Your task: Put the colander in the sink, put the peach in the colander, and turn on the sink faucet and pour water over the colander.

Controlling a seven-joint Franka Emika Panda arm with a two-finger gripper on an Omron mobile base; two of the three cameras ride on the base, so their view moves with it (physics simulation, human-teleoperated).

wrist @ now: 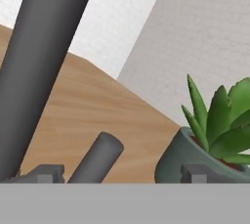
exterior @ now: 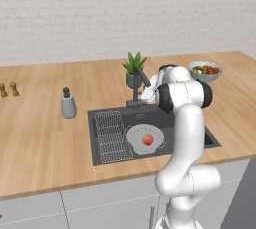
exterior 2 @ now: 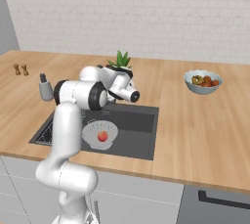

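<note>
Colander (exterior: 145,138) already sits in the sink (exterior: 100,123), just right of the wire rack (exterior: 112,135). It is white, round, perforated and upright. Peach (exterior: 147,139) is inside it, orange-pink and near the middle. So two steps look done, and the faucet step is in hand.

Faucet (exterior: 139,87) stands at the sink's back edge, dark grey, with its angled spout up close in the hand view (wrist: 39,66). A short dark lever or stub (wrist: 97,157) pokes up between the finger tips. Gripper (wrist: 117,174) is spread wide around it, gripping nothing I can see.

Next move, I'd guess: nudge or close on that lever to start the water, then swing the spout over the colander. Potted plant (wrist: 215,140) is just beside the hand and could get bumped.
</note>
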